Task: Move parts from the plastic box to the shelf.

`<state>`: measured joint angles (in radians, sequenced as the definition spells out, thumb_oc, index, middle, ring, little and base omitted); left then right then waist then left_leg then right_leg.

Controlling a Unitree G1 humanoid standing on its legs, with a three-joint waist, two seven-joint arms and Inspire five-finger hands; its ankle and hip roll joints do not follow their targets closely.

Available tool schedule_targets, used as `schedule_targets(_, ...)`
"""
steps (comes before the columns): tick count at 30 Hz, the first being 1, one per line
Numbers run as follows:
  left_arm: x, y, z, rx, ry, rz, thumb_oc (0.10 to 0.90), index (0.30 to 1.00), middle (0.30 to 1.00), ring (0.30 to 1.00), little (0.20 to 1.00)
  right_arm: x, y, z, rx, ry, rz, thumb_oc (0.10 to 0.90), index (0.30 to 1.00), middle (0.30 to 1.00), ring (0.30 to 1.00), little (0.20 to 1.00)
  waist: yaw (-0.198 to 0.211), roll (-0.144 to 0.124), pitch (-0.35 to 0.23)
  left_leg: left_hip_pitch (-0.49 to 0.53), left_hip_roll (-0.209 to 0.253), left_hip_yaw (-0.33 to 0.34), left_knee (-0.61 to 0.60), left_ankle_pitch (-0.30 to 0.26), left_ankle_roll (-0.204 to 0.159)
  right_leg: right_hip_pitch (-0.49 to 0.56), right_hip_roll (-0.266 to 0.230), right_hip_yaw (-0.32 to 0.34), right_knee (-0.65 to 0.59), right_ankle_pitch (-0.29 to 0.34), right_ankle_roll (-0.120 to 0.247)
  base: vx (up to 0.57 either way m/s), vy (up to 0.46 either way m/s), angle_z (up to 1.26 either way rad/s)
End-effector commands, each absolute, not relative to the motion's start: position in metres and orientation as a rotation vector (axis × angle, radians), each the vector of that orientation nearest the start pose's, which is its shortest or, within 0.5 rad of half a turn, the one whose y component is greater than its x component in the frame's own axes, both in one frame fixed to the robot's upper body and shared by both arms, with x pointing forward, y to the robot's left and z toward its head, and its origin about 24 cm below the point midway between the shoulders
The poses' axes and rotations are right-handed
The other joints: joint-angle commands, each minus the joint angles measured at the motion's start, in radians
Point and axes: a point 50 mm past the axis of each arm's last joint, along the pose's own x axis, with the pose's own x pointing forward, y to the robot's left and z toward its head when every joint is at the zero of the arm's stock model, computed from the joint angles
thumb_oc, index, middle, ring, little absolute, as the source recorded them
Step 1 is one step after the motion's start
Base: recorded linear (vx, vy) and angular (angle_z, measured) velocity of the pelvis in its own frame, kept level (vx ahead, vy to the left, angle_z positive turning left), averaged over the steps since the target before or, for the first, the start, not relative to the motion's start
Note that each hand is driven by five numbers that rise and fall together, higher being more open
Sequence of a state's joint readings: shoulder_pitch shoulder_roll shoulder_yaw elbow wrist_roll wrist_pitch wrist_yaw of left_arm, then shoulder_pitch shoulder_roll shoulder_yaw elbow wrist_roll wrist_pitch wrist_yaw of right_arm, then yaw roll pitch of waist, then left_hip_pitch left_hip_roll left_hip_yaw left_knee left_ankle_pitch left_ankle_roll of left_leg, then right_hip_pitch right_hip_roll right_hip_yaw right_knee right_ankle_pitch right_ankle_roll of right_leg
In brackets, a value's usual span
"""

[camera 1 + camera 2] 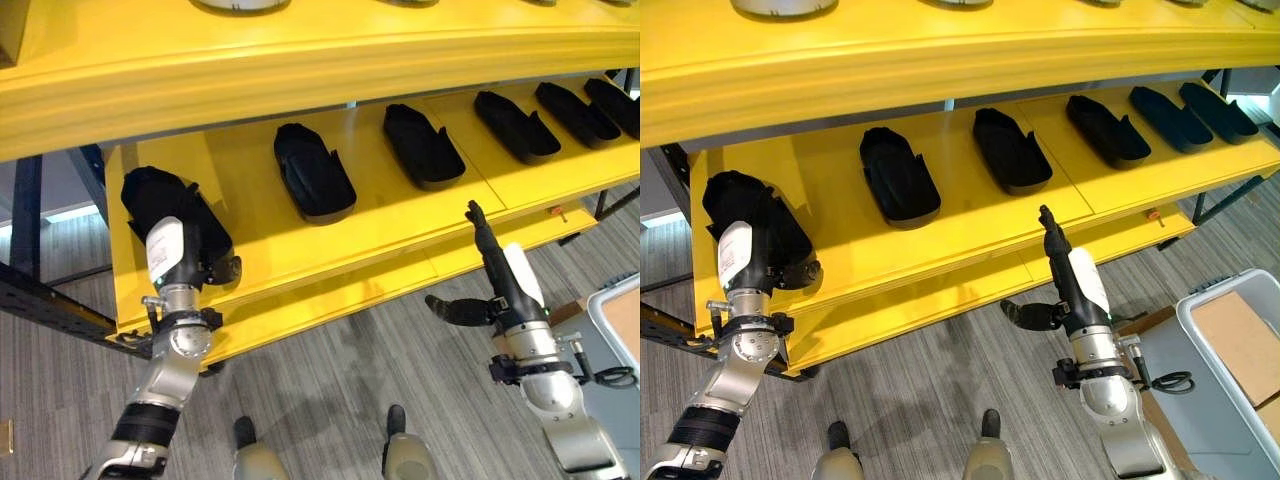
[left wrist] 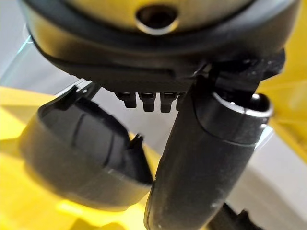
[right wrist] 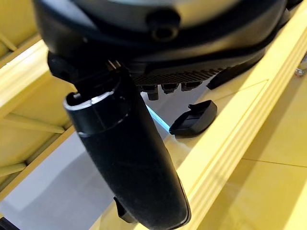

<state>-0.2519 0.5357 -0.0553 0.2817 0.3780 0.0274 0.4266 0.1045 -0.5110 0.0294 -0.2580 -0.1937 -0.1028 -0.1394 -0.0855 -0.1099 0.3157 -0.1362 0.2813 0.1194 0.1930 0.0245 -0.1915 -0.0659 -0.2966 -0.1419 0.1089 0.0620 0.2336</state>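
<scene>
A black part is sitting at the left end of the yellow shelf, and the left robot hand is reaching onto it there, apparently seating it in line with the other black parts spaced along the board; whether its fingers are gripping the part I cannot tell. The right robot hand is hanging empty before the shelf edge, fingers straight and thumb splayed, likely keeping clear. The plastic box is standing on the floor at the robot's right.
</scene>
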Motion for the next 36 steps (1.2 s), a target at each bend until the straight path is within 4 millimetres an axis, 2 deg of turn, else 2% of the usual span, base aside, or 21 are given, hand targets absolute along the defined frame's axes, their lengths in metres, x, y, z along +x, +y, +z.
schedule_targets(1, 0.31, 0.272, 0.144, 1.0, -0.346, 0.533, 0.9, 1.0, 1.0, 1.0, 1.0, 0.235, -0.206, 0.161, -0.662, -0.578, -0.05, 0.9, 1.0, 1.0, 1.0, 1.0, -0.011, -0.014, -0.049, -0.033, 0.0, -0.006, 0.027, 0.031, 0.036, -0.047, 0.013, 0.035, 0.098, -0.035, -0.028, 0.0, 0.0, 0.0)
schedule_targets(18, 0.314, 0.294, 0.129, 1.042, -0.204, 0.572, 0.9, 1.0, 1.0, 1.0, 1.0, 0.235, -0.203, 0.163, -0.662, -0.592, -0.016, 0.9, 1.0, 1.0, 1.0, 1.0, -0.012, -0.024, -0.011, -0.062, 0.001, -0.006, 0.059, 0.023, 0.035, -0.074, 0.013, 0.046, 0.115, -0.031, -0.03, 0.0, 0.003, -0.01)
schedule_targets(24, 0.319, 0.305, 0.132, 1.062, -0.166, 0.59, 0.9, 1.0, 1.0, 1.0, 1.0, 0.235, -0.202, 0.163, -0.66, -0.59, -0.002, 0.9, 1.0, 1.0, 1.0, 1.0, -0.016, -0.029, -0.004, -0.078, -0.001, -0.004, 0.07, 0.021, 0.034, -0.084, 0.011, 0.053, 0.112, -0.024, -0.028, 0.0, 0.007, -0.02)
schedule_targets(29, 0.324, 0.315, 0.129, 1.042, -0.096, 0.605, 0.9, 1.0, 1.0, 1.0, 1.0, 0.235, -0.201, 0.163, -0.66, -0.588, 0.01, 0.9, 1.0, 1.0, 1.0, 1.0, -0.019, -0.032, 0.0, -0.089, -0.003, -0.003, 0.083, 0.018, 0.037, -0.097, 0.008, 0.058, 0.115, -0.02, -0.027, 0.0, 0.016, -0.03)
schedule_targets(33, 0.328, 0.324, 0.121, 0.932, 0.002, 0.601, 0.9, 1.0, 1.0, 1.0, 1.0, 0.235, -0.2, 0.16, -0.665, -0.567, 0.024, 0.9, 1.0, 1.0, 1.0, 1.0, -0.022, -0.033, 0.016, -0.098, -0.005, -0.005, 0.102, 0.012, 0.039, -0.103, 0.006, 0.063, 0.126, -0.019, -0.028, 0.0, 0.0, 0.0)
schedule_targets(36, 0.328, 0.326, 0.121, 0.926, 0.017, 0.596, 0.9, 1.0, 1.0, 1.0, 1.0, 0.234, -0.201, 0.16, -0.666, -0.562, 0.023, 0.9, 1.0, 1.0, 1.0, 1.0, -0.023, -0.034, 0.02, -0.1, -0.005, -0.006, 0.105, 0.01, 0.04, -0.102, 0.006, 0.062, 0.127, -0.019, -0.028, 0.0, 0.0, 0.0)
